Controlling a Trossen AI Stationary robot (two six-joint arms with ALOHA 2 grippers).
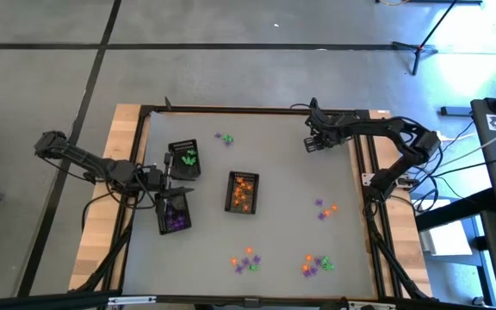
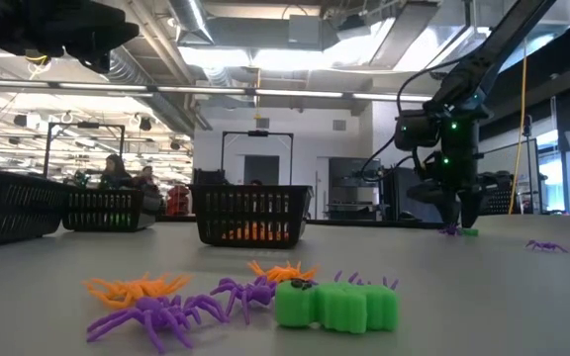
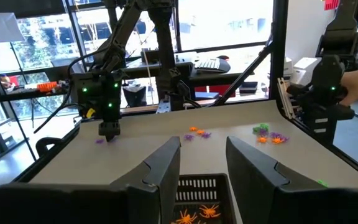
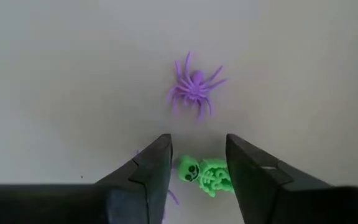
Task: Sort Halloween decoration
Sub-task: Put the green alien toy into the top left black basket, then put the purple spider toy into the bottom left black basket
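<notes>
My right gripper (image 4: 197,143) (image 2: 460,220) (image 1: 310,143) points down at the table's far right, open, close above the surface. Its fingers stand on either side of a green skeleton trinket (image 4: 206,175), and I see no touch. A purple spider (image 4: 194,88) lies on the table just beyond the fingertips. My left gripper (image 3: 202,146) (image 1: 169,182) hangs level at the left, open and empty, facing the tray with orange trinkets (image 3: 197,198). More Halloween decoration lies loose in clusters near the front edge (image 1: 246,261) (image 1: 317,263), at mid right (image 1: 325,208) and at the back (image 1: 225,138).
Three black trays stand left of centre: one with green pieces (image 1: 184,160), one with purple (image 1: 176,215), one with orange (image 1: 242,191). A dark frame (image 1: 364,172) borders the table. In the low view, purple, orange and green trinkets (image 2: 339,305) lie close to the near edge.
</notes>
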